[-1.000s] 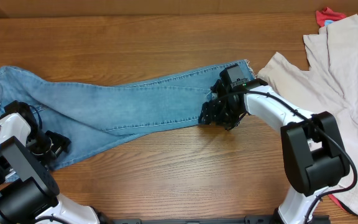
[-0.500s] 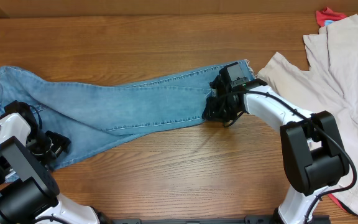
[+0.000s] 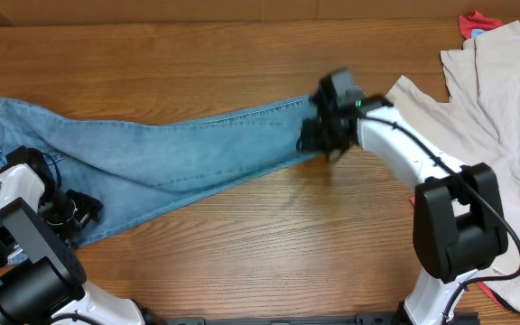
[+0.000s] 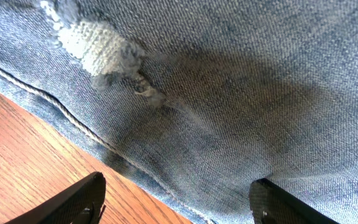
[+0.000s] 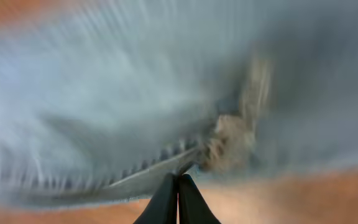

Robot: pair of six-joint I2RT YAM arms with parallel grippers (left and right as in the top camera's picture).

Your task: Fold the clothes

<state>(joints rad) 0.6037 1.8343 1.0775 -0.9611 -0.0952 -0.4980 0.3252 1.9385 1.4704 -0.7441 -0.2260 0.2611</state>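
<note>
Surface: brown wood-grain tabletop (image 3: 242, 262), grain running left to right. The room past the table isn't visible, apart from a paler tan strip along the 12 o'clock edge; can't tell what that is.

Long-legged light blue denim jeans (image 3: 152, 158) lie flat on the wood, wide end at 9 o'clock. The leg stretches across to its hem just right of centre, toward 1 o'clock.

The right gripper (image 3: 319, 135) is at that hem end. The right wrist view is motion-blurred, but the fingers (image 5: 166, 202) are pressed together, pinching the frayed denim edge.

The left gripper (image 3: 78, 209) is at 8 o'clock over the jeans' near edge. Its jaws are spread wide and hold nothing. A worn, frayed patch (image 4: 98, 50) shows in the denim ahead of it.

A crumpled beige cloth garment (image 3: 486, 99) covers the 3 o'clock side, near the right gripper. A small red cloth (image 3: 477, 20) peeks out at the 1 o'clock corner, touching the beige one.
</note>
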